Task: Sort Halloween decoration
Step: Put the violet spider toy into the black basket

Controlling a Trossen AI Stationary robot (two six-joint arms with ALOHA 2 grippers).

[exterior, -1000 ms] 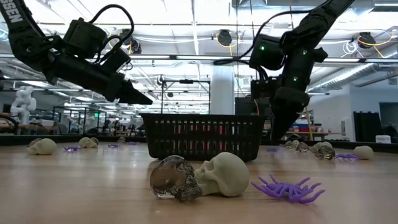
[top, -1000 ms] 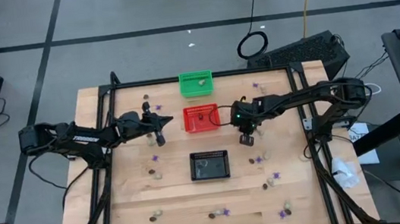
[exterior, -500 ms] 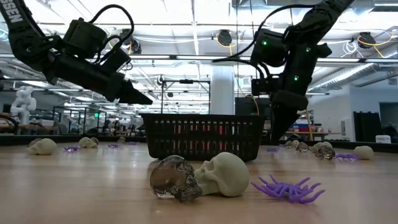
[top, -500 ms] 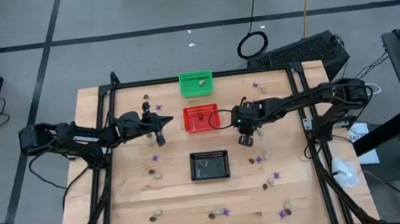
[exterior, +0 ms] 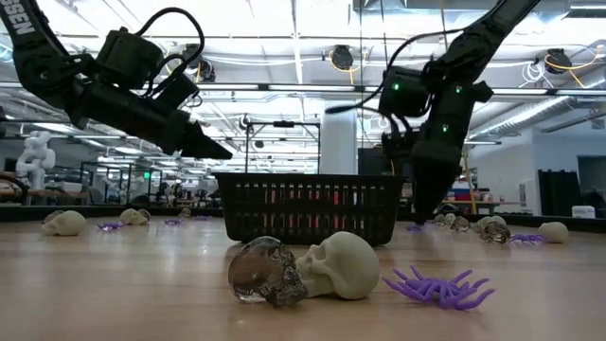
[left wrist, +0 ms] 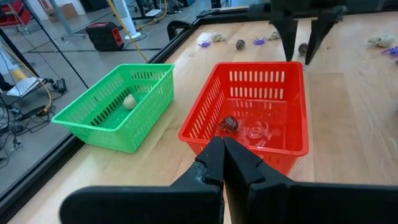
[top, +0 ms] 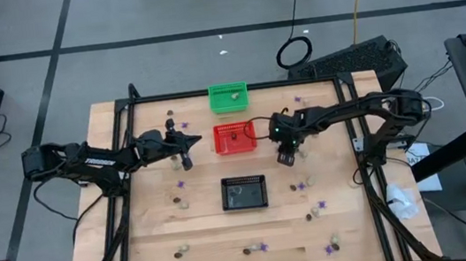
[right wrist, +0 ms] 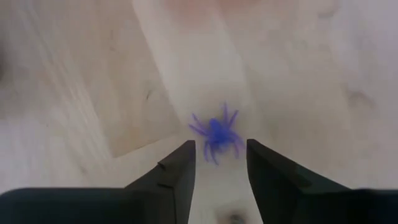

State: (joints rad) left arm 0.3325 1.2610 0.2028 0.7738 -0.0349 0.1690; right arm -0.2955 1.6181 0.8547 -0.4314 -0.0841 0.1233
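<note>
The right hand (right wrist: 217, 165) has spread its fingers over a purple spider (right wrist: 216, 134) on the wooden counter (top: 210, 231); left hand (left wrist: 222, 163) pressed together by the red basket (left wrist: 249, 112).

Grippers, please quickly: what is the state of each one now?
Left gripper: closed, holding nothing, beside the red basket.
Right gripper: open, empty, above a purple spider.

— Any lettering to be read?
— Only white capitals along the left arm (exterior: 21, 38) at the low view's upper corner, cut by the frame edge; "SEN" can be made out.
— Labels on anything else?
— None can be read.
</note>
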